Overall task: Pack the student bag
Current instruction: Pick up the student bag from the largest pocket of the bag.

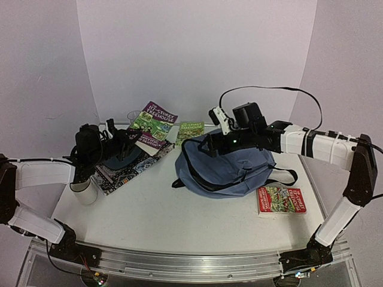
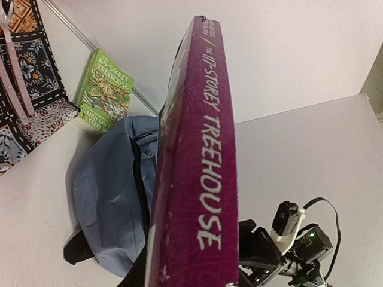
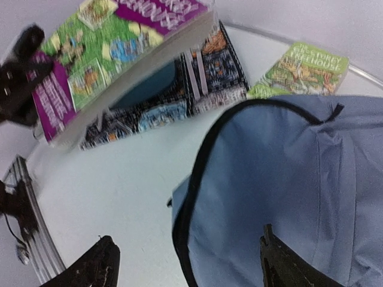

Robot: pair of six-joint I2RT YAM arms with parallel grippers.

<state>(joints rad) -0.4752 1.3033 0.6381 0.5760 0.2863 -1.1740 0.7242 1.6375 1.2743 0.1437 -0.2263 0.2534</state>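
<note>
The left gripper [image 1: 124,145] holds the purple book [image 1: 154,124] up, left of middle. The bag [image 1: 230,170] sits in the middle, the right gripper [image 1: 209,146] wide open above it. Next, the book probably needs sliding inside.

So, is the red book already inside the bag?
No, the red book lies flat on the table beside the student bag, outside it.

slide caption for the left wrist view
Purple Treehouse book spine up close, the student bag and a green book behind it
</note>
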